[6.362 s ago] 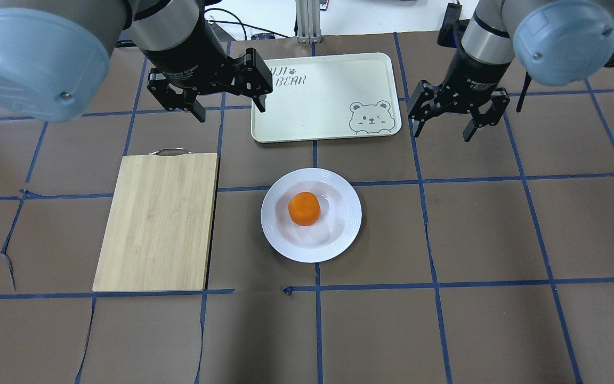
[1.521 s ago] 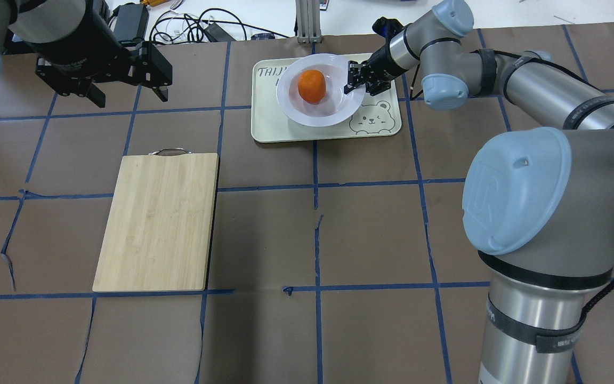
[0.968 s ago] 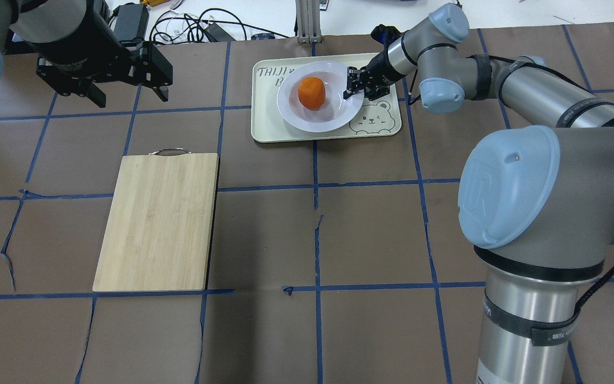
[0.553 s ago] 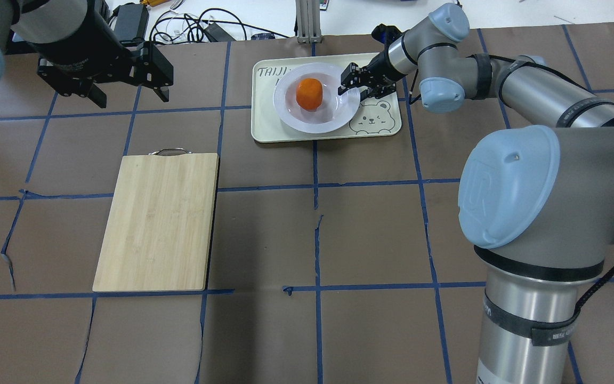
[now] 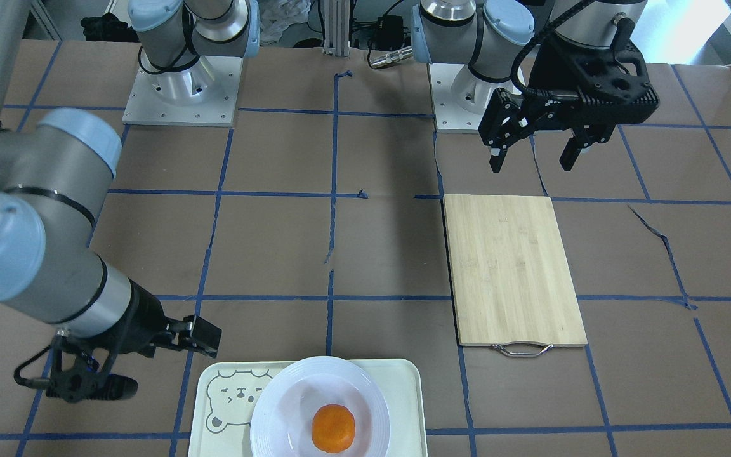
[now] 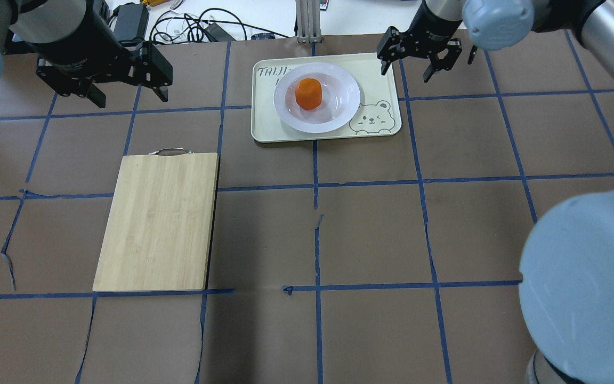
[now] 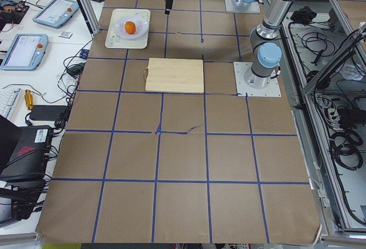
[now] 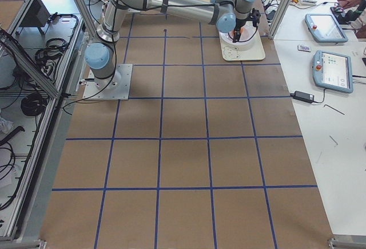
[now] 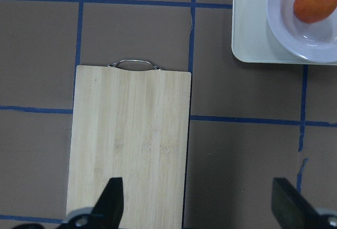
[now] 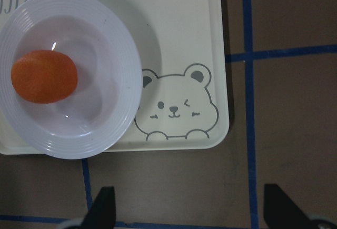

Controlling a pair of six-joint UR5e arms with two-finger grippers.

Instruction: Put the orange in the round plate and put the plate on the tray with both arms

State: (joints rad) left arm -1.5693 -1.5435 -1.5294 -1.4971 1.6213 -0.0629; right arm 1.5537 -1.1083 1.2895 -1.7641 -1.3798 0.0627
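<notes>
The orange lies in the sunken centre of the white round plate, and the plate rests on the cream tray at the far side of the table. My right gripper hangs open and empty just off the tray's right edge, apart from the plate. The right wrist view looks straight down on the orange, the plate and the tray. My left gripper is open and empty, far to the left of the tray and above the brown mat.
A bamboo cutting board with a metal handle lies left of centre, below my left gripper. Brown paper with blue tape lines covers the table. Cables and an aluminium post stand behind the tray.
My right gripper has let go of the plate's rim, opened wide and pulled back to the right, off the tray. The plate with the orange now rests flat. The left arm has moved further left.
</notes>
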